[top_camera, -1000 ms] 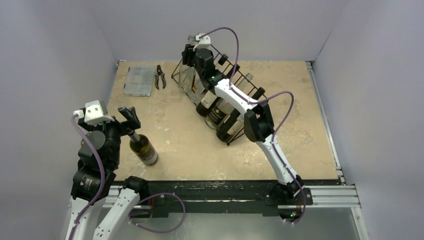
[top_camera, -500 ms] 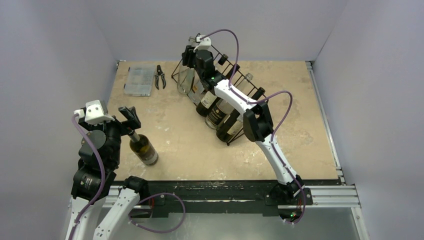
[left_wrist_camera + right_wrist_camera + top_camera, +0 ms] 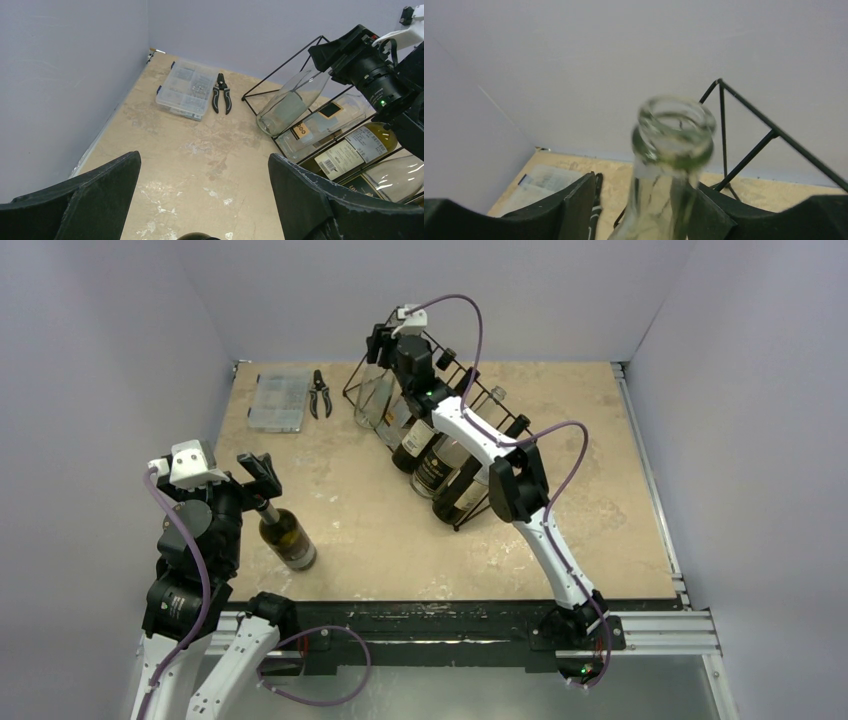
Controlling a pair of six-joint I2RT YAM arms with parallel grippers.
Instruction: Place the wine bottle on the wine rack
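Clear wine bottle (image 3: pixel 674 130) neck between right gripper's (image 3: pixel 646 200) loosely parted jaws, ungripped, on wine rack (image 3: pixel 774 133); left gripper (image 3: pixel 204 165) wide open

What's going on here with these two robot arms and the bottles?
The right gripper sits around the neck of a clear bottle lying in the wine rack's end slot, fingers loose with a gap on one side. The left gripper is open above a dark wine bottle standing on the table, not gripping it. Other bottles already lie in the rack.
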